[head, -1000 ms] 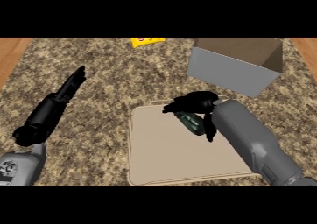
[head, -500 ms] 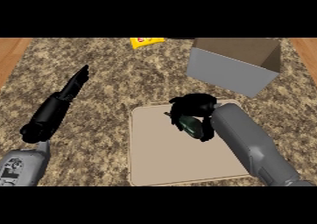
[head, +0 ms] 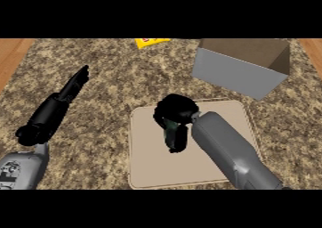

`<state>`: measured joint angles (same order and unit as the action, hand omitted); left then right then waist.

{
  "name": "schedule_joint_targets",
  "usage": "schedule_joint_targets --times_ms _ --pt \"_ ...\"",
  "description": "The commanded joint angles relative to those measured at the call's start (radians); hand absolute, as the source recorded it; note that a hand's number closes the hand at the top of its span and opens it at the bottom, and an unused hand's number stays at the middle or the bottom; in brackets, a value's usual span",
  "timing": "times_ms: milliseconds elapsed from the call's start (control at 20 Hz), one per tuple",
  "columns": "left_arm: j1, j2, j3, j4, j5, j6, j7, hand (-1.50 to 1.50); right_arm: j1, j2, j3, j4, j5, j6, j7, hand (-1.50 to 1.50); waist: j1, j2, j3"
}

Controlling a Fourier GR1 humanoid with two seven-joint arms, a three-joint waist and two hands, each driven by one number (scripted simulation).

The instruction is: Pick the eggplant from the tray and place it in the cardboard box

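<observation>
- The eggplant (head: 171, 132), dark with a green tint, lies on the beige tray (head: 150, 164), in the tray's upper middle part, mostly hidden under the right hand.
- The tray sits flat on a speckled granite worktop (head: 111, 89); wooden strips (head: 7, 53) flank the stone at both sides.
- The cardboard box (head: 239, 73) stands open, up and to the right of the tray, just beyond its far corner.
- A yellow item (head: 150, 42) lies well beyond the tray, at the far edge.
- The right hand (head: 175, 111) curls over the eggplant, fingers wrapped round it, forearm crossing the tray's right half.
- The left hand (head: 77, 82) stays left of the tray, fingers straight and pressed together, pointing away.
</observation>
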<state>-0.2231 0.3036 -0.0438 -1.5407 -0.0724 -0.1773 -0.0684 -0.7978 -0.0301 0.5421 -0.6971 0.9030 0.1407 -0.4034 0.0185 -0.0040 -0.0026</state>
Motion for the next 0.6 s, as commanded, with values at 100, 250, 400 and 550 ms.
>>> schedule_joint_targets --times_ms 100,250,400,550 --pt "0.019 0.000 0.016 0.006 -0.007 -0.004 -0.030 0.00 0.040 0.029 0.125 -0.196 -0.066 -0.151 0.231 1.50 0.006 0.004 0.003" --pt "0.009 0.002 0.018 -0.016 0.007 -0.023 0.010 0.00 0.025 0.030 0.119 -0.303 -0.035 -0.156 0.267 1.50 -0.012 0.000 0.003" --pt "0.011 -0.031 -0.007 -0.023 -0.024 0.011 0.021 0.00 -0.026 0.006 0.083 -0.415 0.029 -0.137 0.282 1.50 -0.031 -0.004 0.003" --pt "-0.029 -0.020 0.024 0.054 -0.038 0.008 -0.015 0.00 0.007 -0.029 0.035 -0.515 0.026 -0.115 0.275 1.50 -0.030 0.001 0.002"
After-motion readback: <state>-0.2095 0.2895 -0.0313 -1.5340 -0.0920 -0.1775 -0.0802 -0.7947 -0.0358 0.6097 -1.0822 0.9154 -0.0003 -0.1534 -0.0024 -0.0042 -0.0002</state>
